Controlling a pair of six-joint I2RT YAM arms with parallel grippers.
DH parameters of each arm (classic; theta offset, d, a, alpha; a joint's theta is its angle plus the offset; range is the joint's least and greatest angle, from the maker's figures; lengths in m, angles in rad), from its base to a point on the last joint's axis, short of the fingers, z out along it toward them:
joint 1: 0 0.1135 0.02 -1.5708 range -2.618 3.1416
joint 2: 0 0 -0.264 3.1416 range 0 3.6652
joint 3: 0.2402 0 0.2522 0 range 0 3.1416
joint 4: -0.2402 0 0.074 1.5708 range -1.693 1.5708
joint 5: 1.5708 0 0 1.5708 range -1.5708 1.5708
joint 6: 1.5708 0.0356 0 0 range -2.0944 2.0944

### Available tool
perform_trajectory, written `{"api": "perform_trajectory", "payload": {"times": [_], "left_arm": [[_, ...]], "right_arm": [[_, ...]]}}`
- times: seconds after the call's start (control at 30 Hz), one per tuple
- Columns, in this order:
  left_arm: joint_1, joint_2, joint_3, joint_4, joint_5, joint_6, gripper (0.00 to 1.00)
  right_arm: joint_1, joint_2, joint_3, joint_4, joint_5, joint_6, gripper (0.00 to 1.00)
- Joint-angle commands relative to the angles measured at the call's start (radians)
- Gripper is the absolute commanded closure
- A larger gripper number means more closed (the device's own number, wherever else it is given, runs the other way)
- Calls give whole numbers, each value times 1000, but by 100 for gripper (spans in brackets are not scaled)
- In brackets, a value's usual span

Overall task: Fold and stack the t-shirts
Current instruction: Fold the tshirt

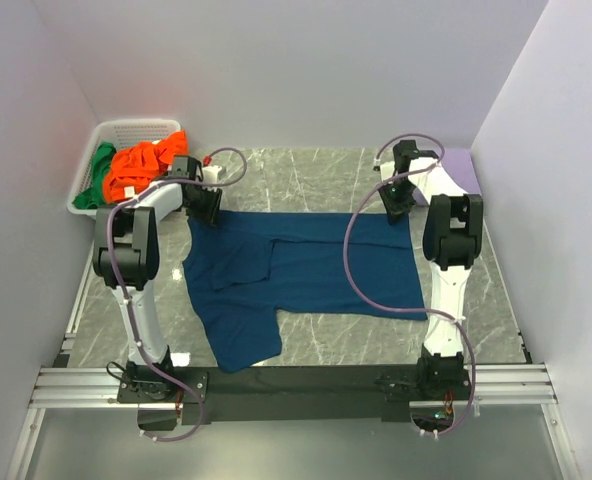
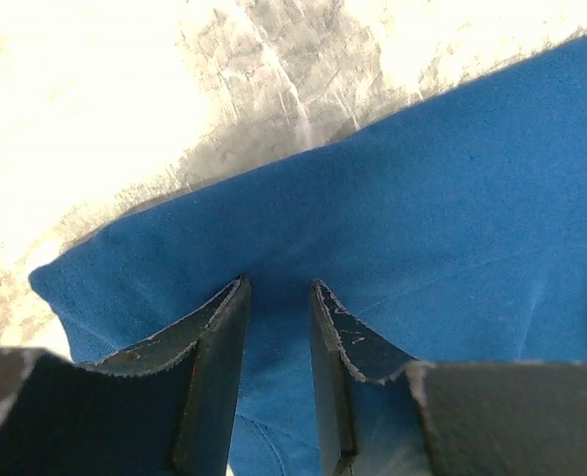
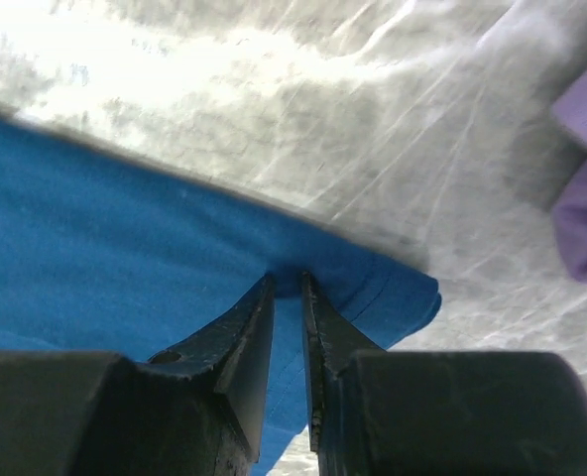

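One navy tee (image 1: 316, 265) is lying spread flat at the centre of the marble table (image 1: 306, 170), sleeve trailing toward 7 o'clock. Two grippers are working its far edge. The left gripper (image 1: 204, 208) is sitting on the corner at 11 o'clock, jaws partly spread w/ blue cloth showing between them; can't tell if it's nipped. The right gripper (image 1: 394, 205) is sitting on the corner at 1 o'clock, jaws nearly pressed together, pinching the hem. At 10 o'clock, one white basket (image 1: 126, 125) is holding one orange tee (image 1: 146, 165) and one green tee (image 1: 101, 175). One purple cloth (image 1: 463, 165) is lying at 2 o'clock, apart from the navy tee.
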Motion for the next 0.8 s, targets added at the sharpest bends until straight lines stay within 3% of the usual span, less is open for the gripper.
{"api": "perform_trajectory", "payload": {"times": [0.0,0.3,0.47,0.57,0.67,0.77], "left_arm": [[16,73,71,-36,-78,-6,62],[30,261,377,-95,-93,17,60],[37,282,536,-170,19,36,48],[37,162,511,-187,128,65,38],[44,-9,364,-204,227,118,36],[57,-161,209,-245,316,203,36]], "right_arm": [[2,83,85,24,87,11,76],[25,189,260,79,176,12,76],[27,165,314,162,210,28,69],[28,69,292,147,138,3,60],[27,-83,211,89,6,-53,50],[30,-253,-20,52,-75,-122,39]]}}
